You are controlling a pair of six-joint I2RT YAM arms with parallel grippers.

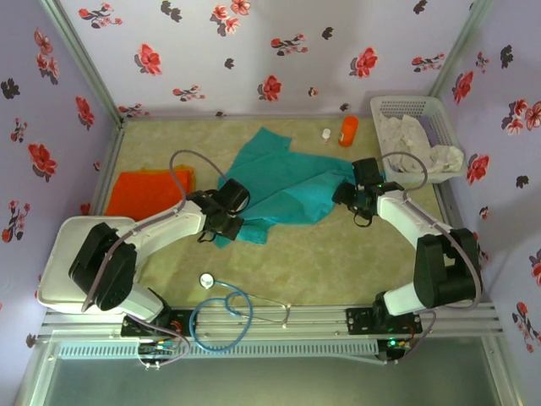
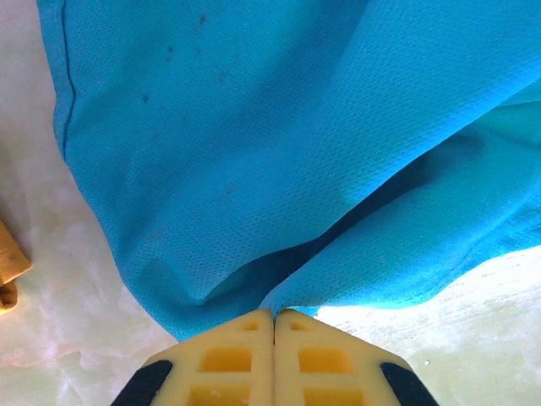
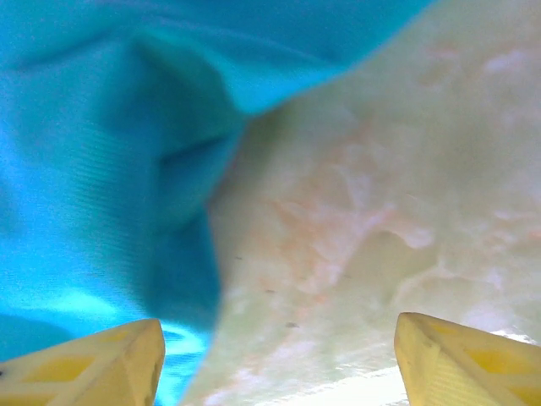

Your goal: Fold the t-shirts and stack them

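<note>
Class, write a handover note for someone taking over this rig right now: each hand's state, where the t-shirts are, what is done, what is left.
Left hand: shut, pinching the teal t-shirt at its left side.
Right hand: open, holding nothing, at that shirt's right edge.
Teal t-shirt: rumpled and unfolded in the middle of the table.
Orange t-shirt: a compact rectangle at the table's left, seemingly folded.
Done: the orange one, apparently.
Left: fold the teal one, then stack the two.
</note>
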